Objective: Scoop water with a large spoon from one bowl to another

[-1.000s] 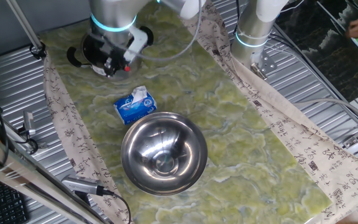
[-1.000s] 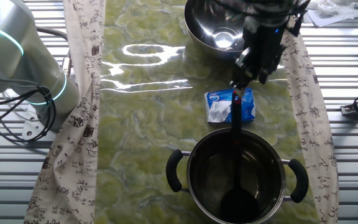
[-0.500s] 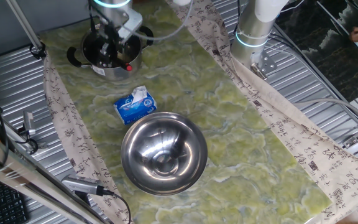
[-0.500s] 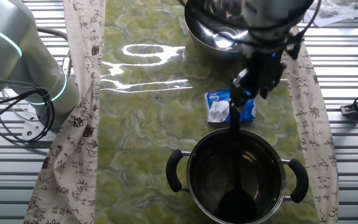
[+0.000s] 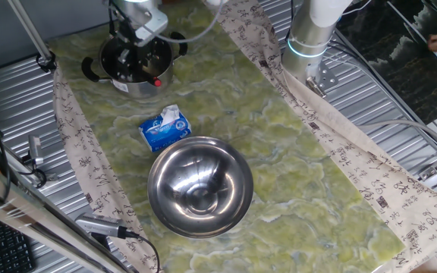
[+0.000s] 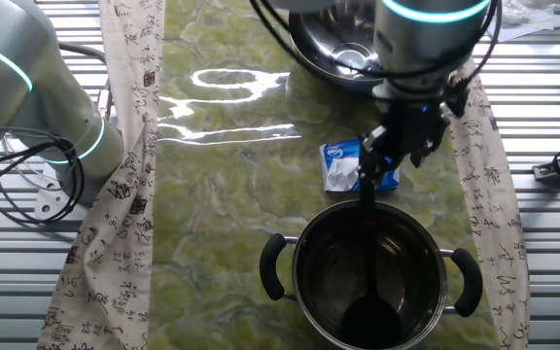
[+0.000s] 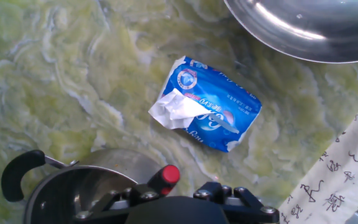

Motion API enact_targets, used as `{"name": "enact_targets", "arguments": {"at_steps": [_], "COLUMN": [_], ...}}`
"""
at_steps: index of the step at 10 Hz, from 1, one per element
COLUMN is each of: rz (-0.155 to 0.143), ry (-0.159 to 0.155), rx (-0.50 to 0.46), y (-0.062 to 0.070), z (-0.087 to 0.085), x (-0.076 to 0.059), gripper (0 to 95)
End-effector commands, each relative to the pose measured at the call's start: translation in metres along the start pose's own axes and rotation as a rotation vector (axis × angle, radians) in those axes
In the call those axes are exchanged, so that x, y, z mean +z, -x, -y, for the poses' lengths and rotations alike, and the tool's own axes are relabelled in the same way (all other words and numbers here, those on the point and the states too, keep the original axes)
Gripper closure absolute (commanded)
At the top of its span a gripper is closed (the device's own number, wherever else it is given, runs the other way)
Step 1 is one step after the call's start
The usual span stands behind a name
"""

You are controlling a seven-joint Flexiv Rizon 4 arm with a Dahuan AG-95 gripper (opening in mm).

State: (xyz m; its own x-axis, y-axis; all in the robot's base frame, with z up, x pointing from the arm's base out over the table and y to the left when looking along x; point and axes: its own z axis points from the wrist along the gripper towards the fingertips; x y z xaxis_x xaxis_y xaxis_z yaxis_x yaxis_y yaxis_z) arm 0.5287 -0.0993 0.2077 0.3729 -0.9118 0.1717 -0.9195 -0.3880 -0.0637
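Note:
My gripper (image 6: 385, 160) is open at the dark handle of the large spoon (image 6: 368, 233). The handle runs down into a steel pot (image 6: 311, 255) with two black handles, and the spoon's scoop (image 6: 371, 321) lies at the pot's bottom. In the hand view the spoon's red end (image 7: 167, 175) pokes up between my fingers, above the pot (image 7: 61, 194). A wide steel bowl (image 5: 199, 186) sits in the middle of the mat; the hand view shows its rim (image 7: 303, 34). I cannot make out water in either vessel.
A blue-and-white tissue pack (image 5: 165, 127) lies on the green marbled mat between pot and bowl, also seen in the hand view as the tissue pack (image 7: 207, 112). A second arm's base (image 5: 309, 38) stands at the mat's far edge. Printed cloth strips (image 6: 124, 146) line both sides.
My hand has shifted over the pot, leaving the pot more exposed in one fixed view. The spoon's scoop has stayed inside the pot. Bowl and tissue pack have not moved.

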Motion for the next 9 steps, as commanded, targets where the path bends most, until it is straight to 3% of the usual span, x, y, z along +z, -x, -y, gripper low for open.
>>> {"name": "enact_targets", "arguments": {"at_steps": [1,3,4,7,8,9], "rz": [0.007,-0.005,-0.028,-0.057,-0.053,-0.045], "ry": [-0.013,-0.026,-0.023,-0.006,-0.006,-0.002], "rx": [0.048,0.055,0.054,0.092,0.105,0.134], "y": [-0.006,-0.010,-0.011,-0.018,-0.020,-0.024], "z": [-0.006,-0.008,-0.010,-0.015,-0.018,-0.023], "x": [0.003,0.008,0.009,0.015,0.017,0.018], "gripper": [38.0,38.0,38.0,38.0,38.0,57.0]}}
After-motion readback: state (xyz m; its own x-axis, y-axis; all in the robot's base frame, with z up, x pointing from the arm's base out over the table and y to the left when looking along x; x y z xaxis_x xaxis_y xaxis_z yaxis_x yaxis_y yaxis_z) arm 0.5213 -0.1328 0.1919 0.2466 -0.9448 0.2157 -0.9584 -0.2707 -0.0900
